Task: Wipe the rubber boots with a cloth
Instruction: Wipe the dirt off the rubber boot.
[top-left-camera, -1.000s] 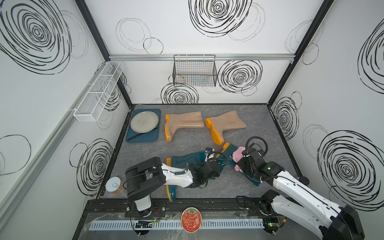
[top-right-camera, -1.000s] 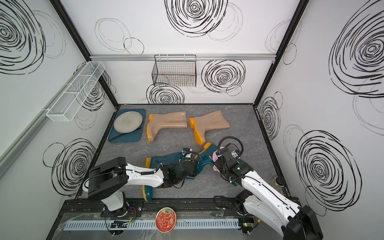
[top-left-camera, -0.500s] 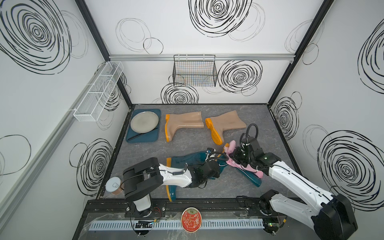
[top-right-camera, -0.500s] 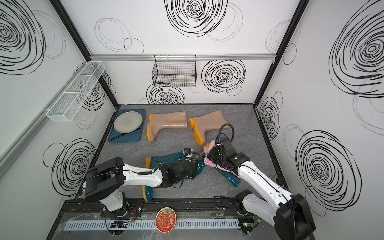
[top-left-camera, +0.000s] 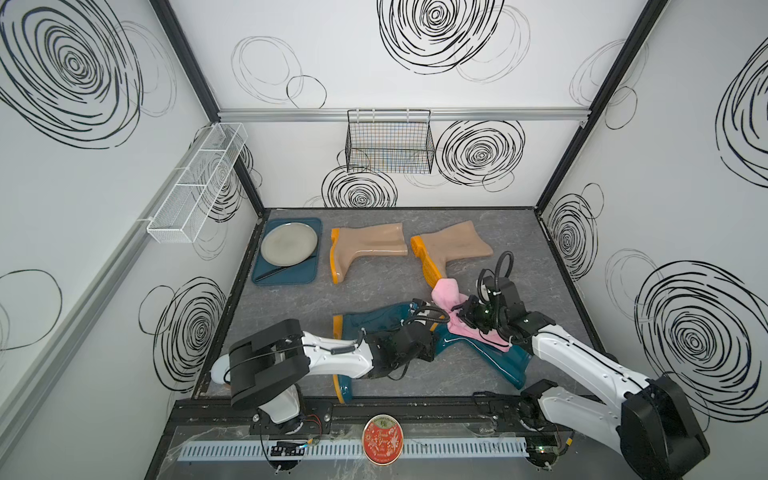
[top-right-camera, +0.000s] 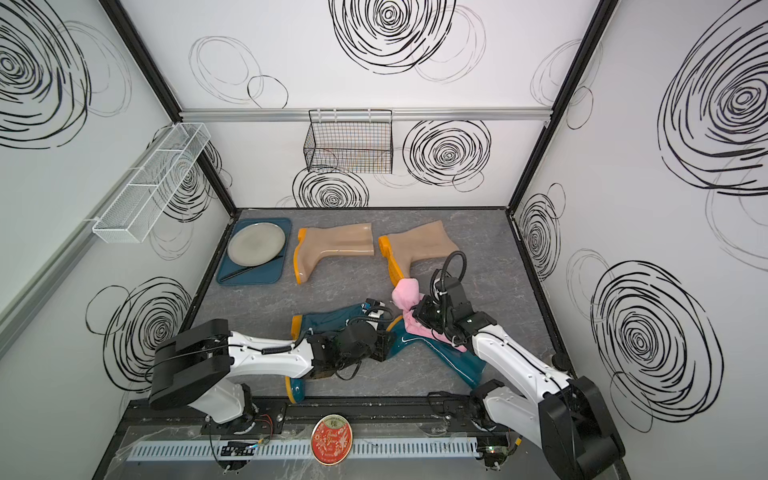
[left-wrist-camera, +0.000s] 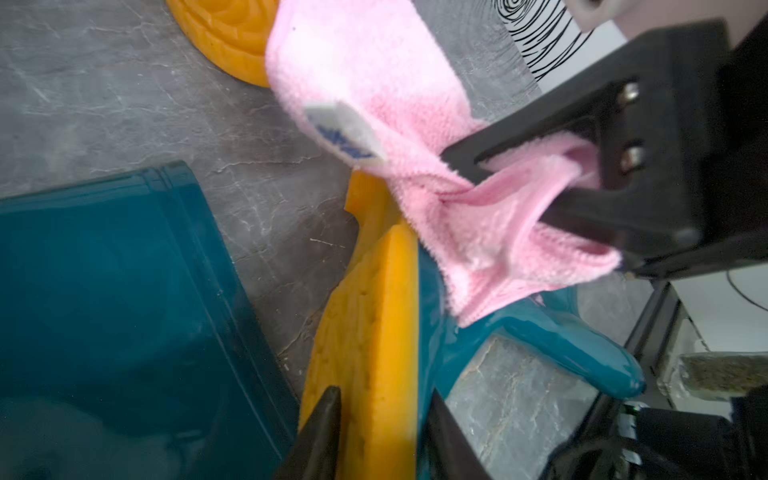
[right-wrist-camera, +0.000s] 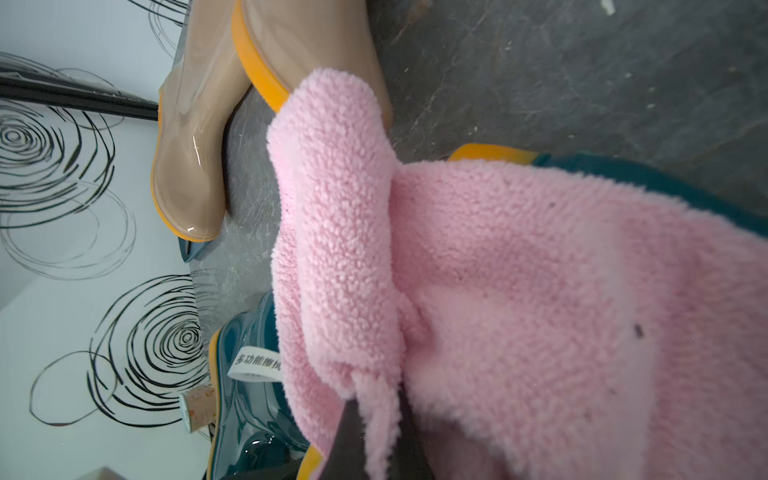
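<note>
A grey marbled table (top-left-camera: 374, 291) bore a blue tray (top-left-camera: 311, 272) in its far left corner, holding a round grey plate (top-left-camera: 289, 243) and a dark utensil (top-left-camera: 276, 272), while a black wire basket (top-left-camera: 388, 143) hung on the wall behind the table, a white mesh shelf (top-left-camera: 199, 183) on the wall to its left, and a round red tin (top-left-camera: 382, 438) lay just beyond its near edge.

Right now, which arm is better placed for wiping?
Right. The right gripper is shut on the pink cloth lying on a teal boot; the left gripper straddles that boot's sole, with no cloth.
</note>
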